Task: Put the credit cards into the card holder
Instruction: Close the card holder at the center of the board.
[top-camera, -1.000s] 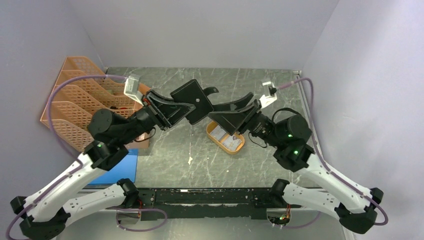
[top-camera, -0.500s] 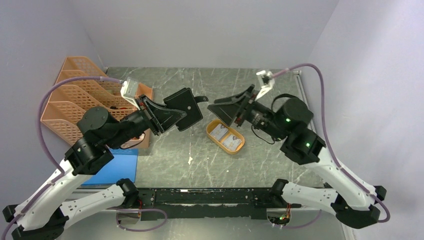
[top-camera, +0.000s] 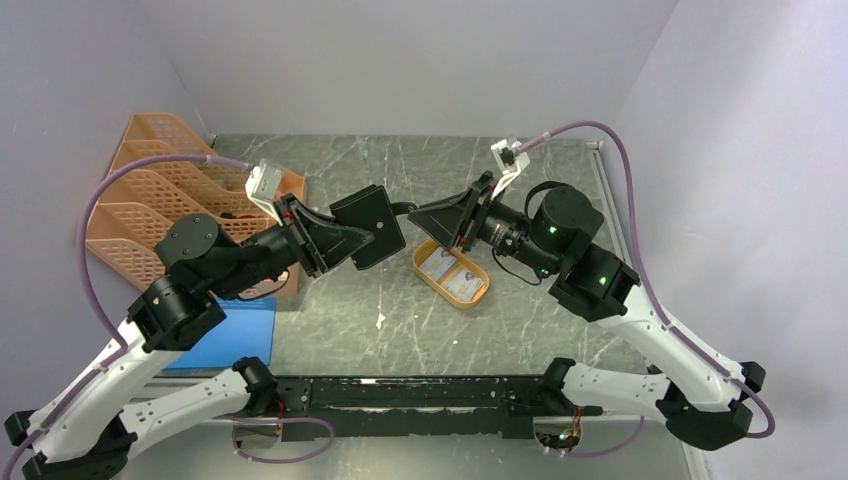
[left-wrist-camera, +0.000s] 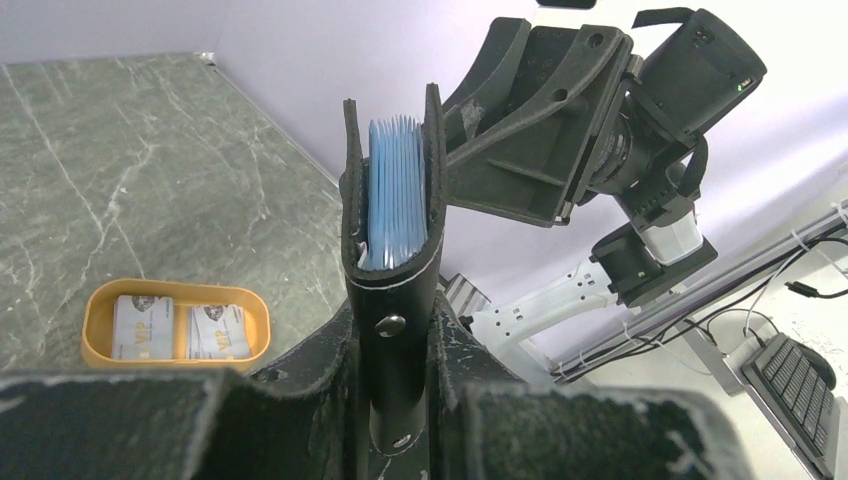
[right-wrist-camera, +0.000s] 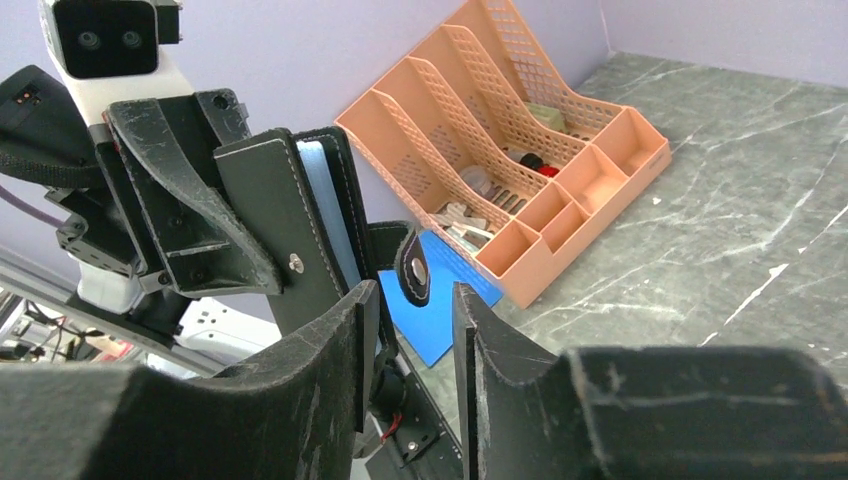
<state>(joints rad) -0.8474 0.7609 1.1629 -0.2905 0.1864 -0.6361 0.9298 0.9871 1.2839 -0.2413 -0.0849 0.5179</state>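
Observation:
My left gripper (top-camera: 350, 238) is shut on the black card holder (top-camera: 370, 225) and holds it in the air above the table. In the left wrist view the card holder (left-wrist-camera: 392, 270) stands upright between my fingers, slightly open, showing its bluish inner pockets (left-wrist-camera: 395, 190). My right gripper (top-camera: 420, 214) is open, its tips level with the holder's snap tab (right-wrist-camera: 413, 268), which hangs just beyond the gap between the jaws. Two credit cards (top-camera: 448, 272) lie in the orange oval tray (top-camera: 478, 296) below; they also show in the left wrist view (left-wrist-camera: 140, 326).
An orange mesh desk organiser (top-camera: 150, 200) with small items stands at the far left, also in the right wrist view (right-wrist-camera: 500, 150). A flat blue pad (top-camera: 235, 335) lies near the left arm. The walls close in on three sides.
My right gripper has moved left, up to the holder's snap tab. My left gripper pulled the holder back left and now holds it nearly still.

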